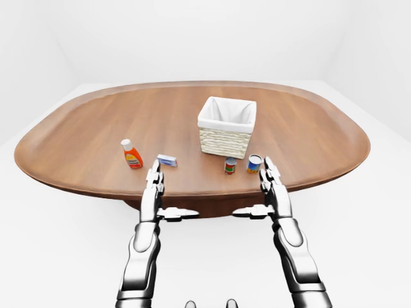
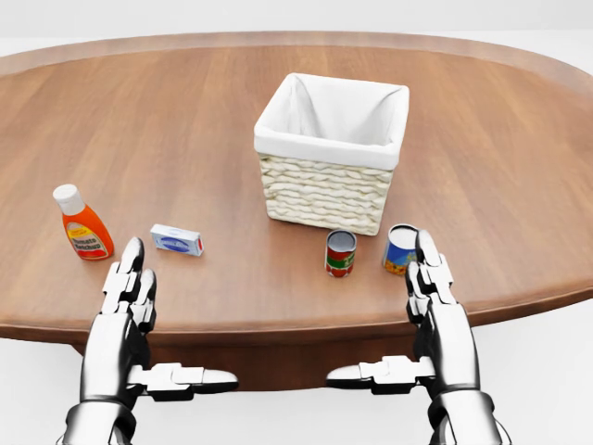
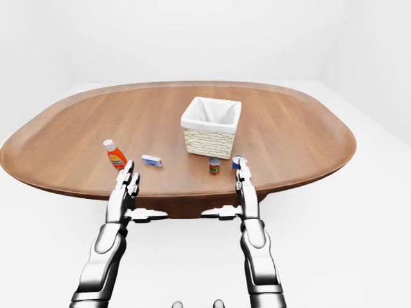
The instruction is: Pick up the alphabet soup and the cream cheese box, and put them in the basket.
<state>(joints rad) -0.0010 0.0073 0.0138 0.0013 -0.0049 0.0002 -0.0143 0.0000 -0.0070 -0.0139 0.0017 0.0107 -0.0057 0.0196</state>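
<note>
A woven basket (image 2: 324, 190) with a white liner stands on the oval wooden table (image 2: 167, 120), near the middle of the head view. Just below it stand two small cans, one red and green (image 2: 340, 253), one blue and yellow (image 2: 399, 248); their labels are too small to read. The small blue-and-white cream cheese box (image 2: 176, 240) lies flat to the left. My left hand (image 2: 171, 320) hovers open at the table's near edge below the box. My right hand (image 2: 389, 315) is open too, its fingertips (image 2: 426, 248) overlapping the blue can's right side. Neither hand holds anything.
An orange bottle (image 2: 82, 224) with a white cap stands upright left of the cream cheese box. The table's near edge (image 2: 278, 329) runs just under both hands. White floor and walls surround the table.
</note>
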